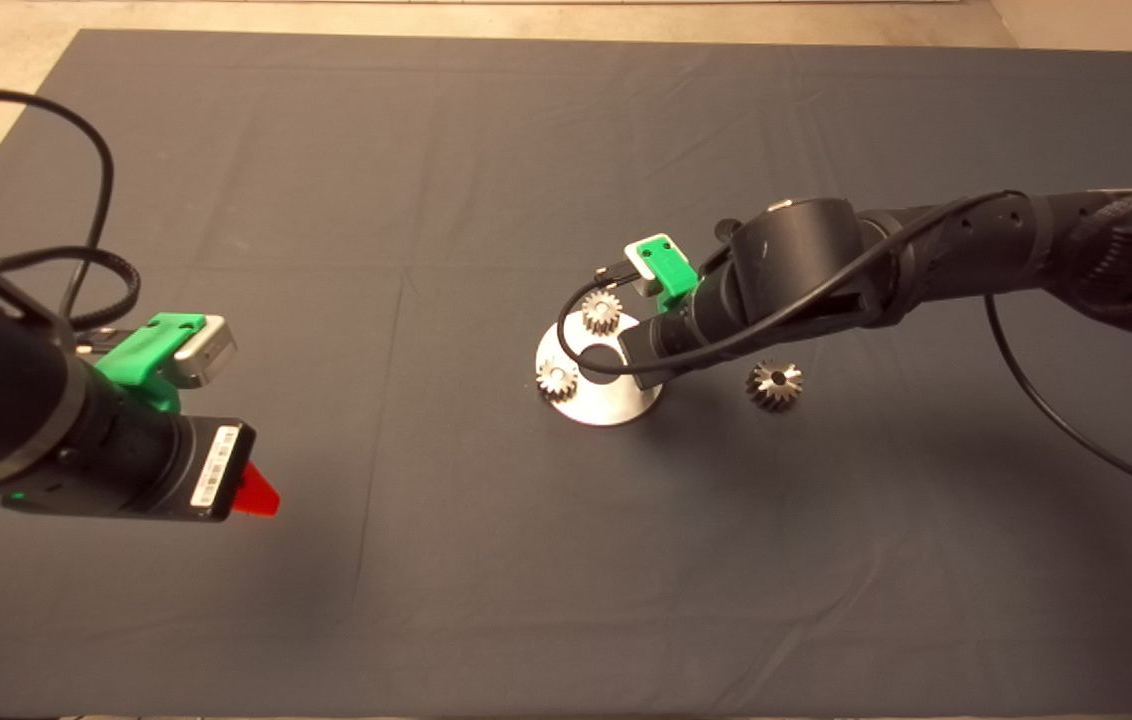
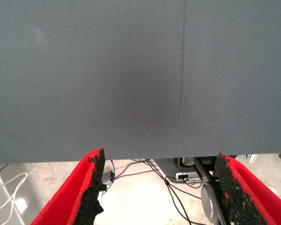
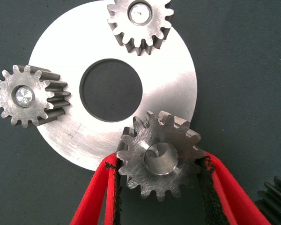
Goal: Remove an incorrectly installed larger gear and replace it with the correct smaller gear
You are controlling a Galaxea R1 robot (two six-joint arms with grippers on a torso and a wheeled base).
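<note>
right end effector [image 3: 157, 187] pinching smaller gear [image 3: 159, 154] over plate [image 3: 178, 79] (seating it) | larger gear [image 1: 775, 384] set aside | left end effector [image 2: 161, 197] spread, parked by us

In the head view the right arm [image 1: 806, 280] hides its tool and the smaller gear [image 3: 160, 154]

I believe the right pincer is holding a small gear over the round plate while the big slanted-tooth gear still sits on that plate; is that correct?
Not quite: the larger gear lies on the mat beside the plate, as the head view shows. The right pincer does hold the smaller gear at the plate's edge.
</note>
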